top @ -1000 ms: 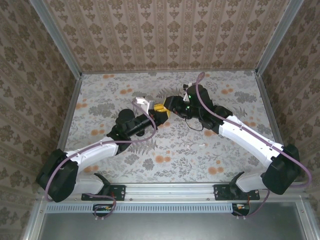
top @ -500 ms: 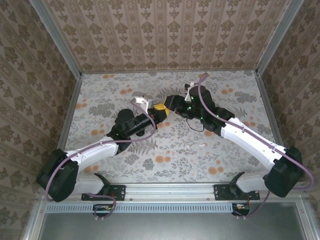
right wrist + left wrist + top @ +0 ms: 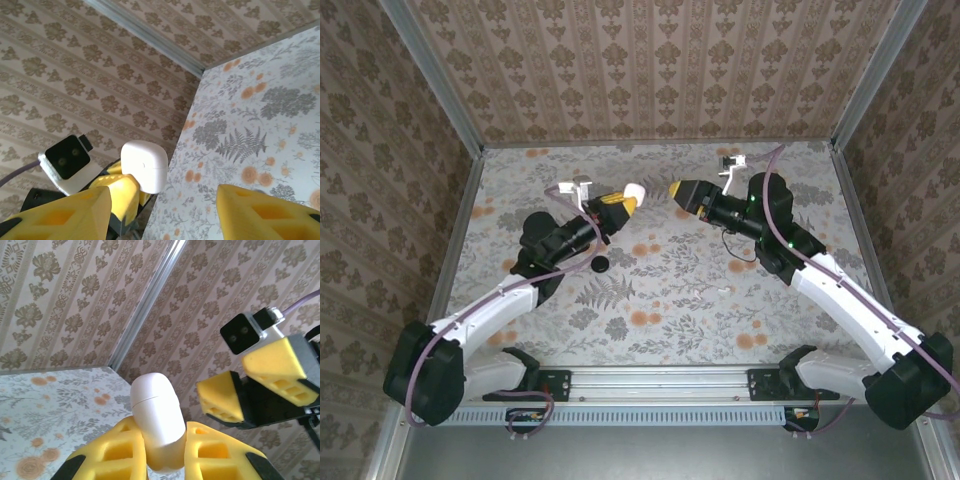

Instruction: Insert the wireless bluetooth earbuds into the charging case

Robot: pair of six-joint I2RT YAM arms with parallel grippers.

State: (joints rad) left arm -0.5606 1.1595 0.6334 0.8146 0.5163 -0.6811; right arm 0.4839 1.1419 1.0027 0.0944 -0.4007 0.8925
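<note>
My left gripper (image 3: 620, 203) is shut on a white charging case (image 3: 633, 192), lifted off the floral table (image 3: 660, 300). In the left wrist view the closed case (image 3: 157, 415) stands up between my yellow pads (image 3: 107, 460), its lid seam near the top. My right gripper (image 3: 678, 190) hangs open a short way right of the case, with nothing between its fingers. From the right wrist view the case (image 3: 145, 165) shows beyond my widely spread fingertips (image 3: 65, 215). A tiny white earbud (image 3: 723, 291) lies on the table under the right arm. No other earbud is in view.
A small black round object (image 3: 601, 264) lies on the table just below the left arm. Patterned walls with metal corner posts (image 3: 850, 100) enclose the table at the back and sides. The right gripper's yellow fingers (image 3: 225, 397) sit close to the case.
The two grippers, together at the case a second ago, have drawn apart. The left one moved left and up with the case; the right one backed off to the right, open.
</note>
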